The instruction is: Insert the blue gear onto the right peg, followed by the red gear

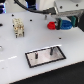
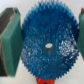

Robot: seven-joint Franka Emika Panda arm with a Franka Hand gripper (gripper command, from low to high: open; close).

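— Blue plastic fills your wrist view: that is the blue gear (image 2: 47, 42), toothed face toward the camera, centre hole showing. Where do you reckon you stand?

— Early, by the look of it. Are the fingers (image 2: 11, 40) on it?

— They sit one on either side of the disc, green pads against its toothed rim as far as the picture shows, so I read the gripper (image 1: 66, 22) as clamped on the blue gear. In the exterior view you can see it near the top, toward the exterior view's right, with the blue between the fingers.

— And the red gear?

— The red gear (image 1: 51, 25) lies on the white tabletop (image 1: 15, 55) just beside the gripper, on the exterior view's left of it. A red sliver shows under the blue disc in your wrist view too. Whether the two gears touch, I cannot tell.

— The pegs?

— Both bare. The grey black-rimmed plate (image 1: 45, 57) lies well apart from the gripper, lower in the exterior view, and the right peg (image 1: 51, 51) stands empty on it. The twin pin stands to the left of it.

— So nothing is seated.

— Nothing. At best you have the grasp on the first gear. Left for you, as I judge it: lift, carry to the plate, line the centre hole over that thin peg, lower, release; then the same for the red gear.

— Anything else about?

— A pale block piece (image 1: 18, 27) at the exterior view's left, clear of your route.
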